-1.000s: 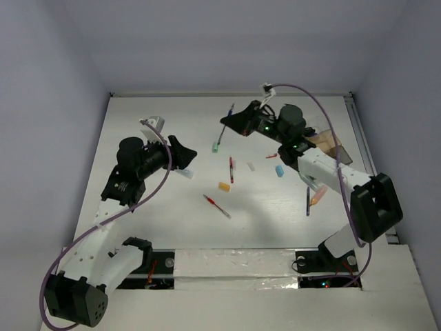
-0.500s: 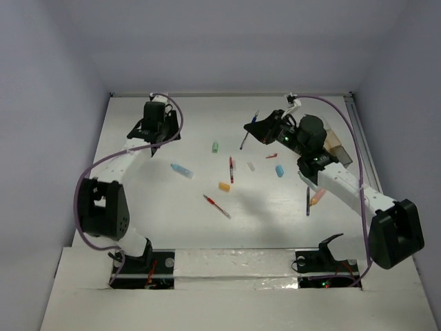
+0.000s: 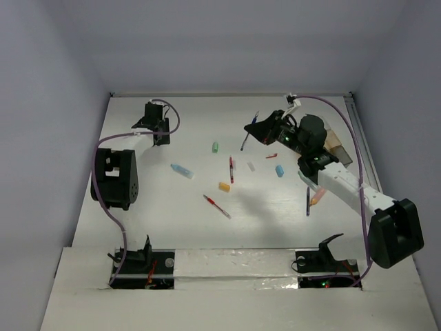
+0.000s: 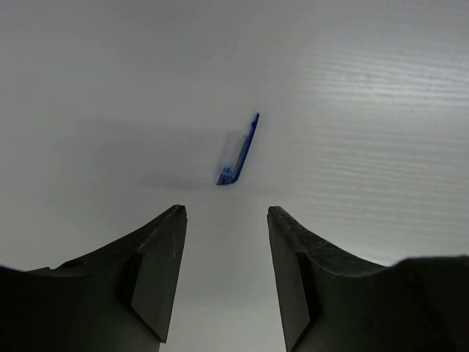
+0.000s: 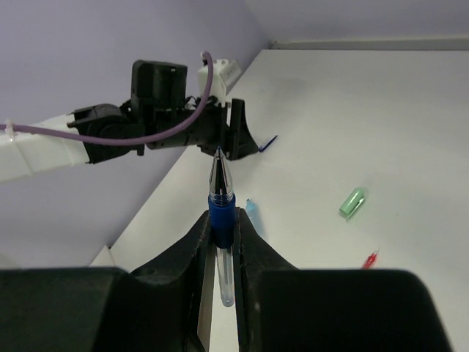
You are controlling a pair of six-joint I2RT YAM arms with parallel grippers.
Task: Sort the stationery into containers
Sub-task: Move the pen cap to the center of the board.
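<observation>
My right gripper (image 5: 223, 220) is shut on a blue pen (image 5: 222, 199) with a silver tip, held above the table at the back middle (image 3: 247, 138). My left gripper (image 4: 226, 213) stands open and empty at the back left (image 3: 160, 138), low over the table, with a small blue pen cap (image 4: 238, 150) lying just beyond its fingertips. The tan-tinted clear container (image 3: 335, 146) sits at the back right, partly hidden behind my right arm. On the table lie a green cap (image 3: 215, 147), a light blue piece (image 3: 182, 170), an orange eraser (image 3: 224, 186) and two red pens (image 3: 231, 169) (image 3: 217, 205).
A blue eraser (image 3: 280, 171), a small white piece (image 3: 251, 166), a dark pen (image 3: 307, 200) and an orange-tipped highlighter (image 3: 317, 196) lie under my right arm. Walls close in the table at the back and sides.
My left arm has swung from the middle left to the back left corner and its jaws have narrowed a little. My right gripper has carried the blue pen rightward.
</observation>
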